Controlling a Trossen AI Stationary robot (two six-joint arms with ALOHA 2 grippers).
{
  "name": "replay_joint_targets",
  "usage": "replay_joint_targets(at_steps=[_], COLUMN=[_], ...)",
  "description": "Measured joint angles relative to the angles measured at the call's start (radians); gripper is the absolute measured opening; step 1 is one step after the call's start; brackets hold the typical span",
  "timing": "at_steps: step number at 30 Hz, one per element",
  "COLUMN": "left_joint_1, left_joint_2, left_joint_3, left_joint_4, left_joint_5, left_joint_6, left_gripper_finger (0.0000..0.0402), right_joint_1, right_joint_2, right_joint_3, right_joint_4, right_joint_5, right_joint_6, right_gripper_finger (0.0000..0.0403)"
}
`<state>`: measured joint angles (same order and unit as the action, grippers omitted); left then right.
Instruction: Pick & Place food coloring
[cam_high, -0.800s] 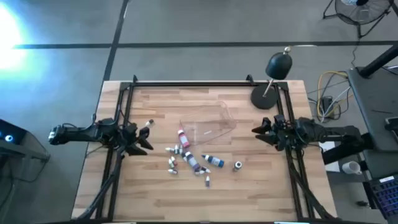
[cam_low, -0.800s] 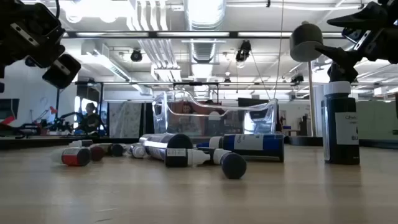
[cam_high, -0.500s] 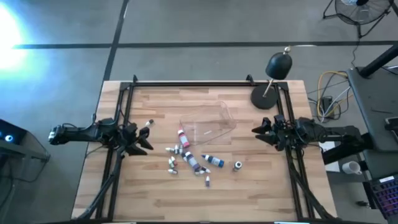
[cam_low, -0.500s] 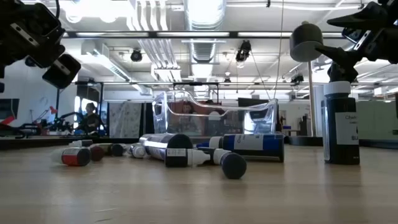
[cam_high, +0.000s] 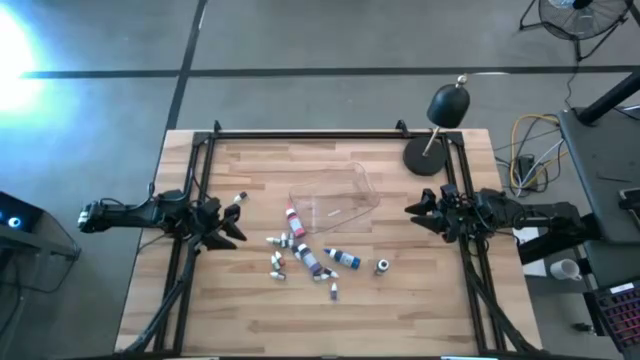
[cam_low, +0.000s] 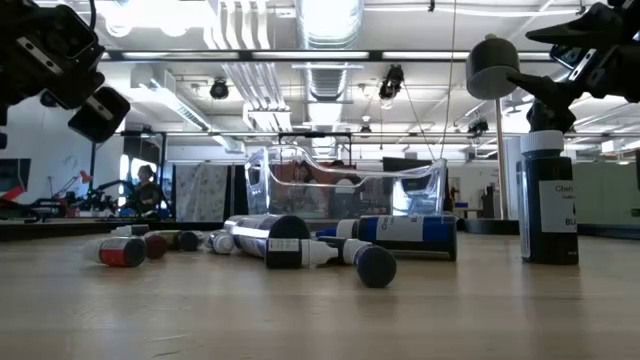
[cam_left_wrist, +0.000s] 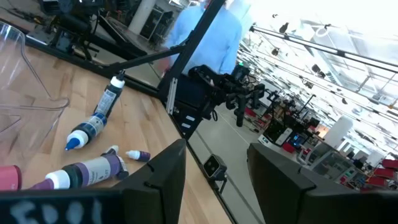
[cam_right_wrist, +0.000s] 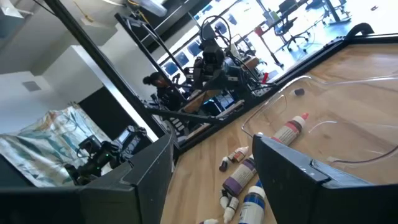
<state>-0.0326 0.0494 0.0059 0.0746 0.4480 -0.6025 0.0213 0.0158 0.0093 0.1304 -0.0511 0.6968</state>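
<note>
1. While I watch, nothing shifts: left gripper (cam_high: 232, 225) and right gripper (cam_high: 416, 212) stay parked at the table's (cam_high: 250, 320) edges, jaws parted, empty.
2. Bottles (cam_high: 305, 258) remain scattered mid-table near the tray (cam_high: 335, 200); picking hasn't begun.

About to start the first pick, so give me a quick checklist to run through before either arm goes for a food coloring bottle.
1. Left end effector open, holding nothing: ok.
2. Right end effector open, holding nothing: ok.
3. Clear tray on the table: ok; contents: cannot tell.
4. Food coloring bottles loose on the table between the arms: ok.
5. Upright bottle standing apart from the cluster: ok.
6. Black lamp at the table's far right corner, away from the bottles: ok.
</note>
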Motion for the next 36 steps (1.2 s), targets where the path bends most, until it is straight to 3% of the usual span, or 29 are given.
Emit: replay_joint_targets(at_steps=[24,25,27,30,36], left_joint_1=[0.000,0.000,0.000,0.000,0.000], left_joint_2=[0.000,0.000,0.000,0.000,0.000], left_joint_3=[0.000,0.000,0.000,0.000,0.000], left_joint_4=[0.000,0.000,0.000,0.000,0.000], left_joint_5=[0.000,0.000,0.000,0.000,0.000], left_joint_6=[0.000,0.000,0.000,0.000,0.000], left_gripper_finger=[0.0147,0.0147,0.0147,0.0147,0.0147], right_joint_1=[0.000,0.000,0.000,-0.001,0.000], right_joint_2=[0.000,0.000,0.004,0.005,0.006], right_joint_3=[0.000,0.000,0.000,0.000,0.000], right_joint_4=[0.000,0.001,0.016,0.030,0.061], right_joint_5=[0.000,0.005,0.114,0.253,0.321], right_joint_6=[0.000,0.000,0.000,0.148,0.551], right_gripper_finger=[0.0215,0.0215,0.0215,0.0215,0.0215])
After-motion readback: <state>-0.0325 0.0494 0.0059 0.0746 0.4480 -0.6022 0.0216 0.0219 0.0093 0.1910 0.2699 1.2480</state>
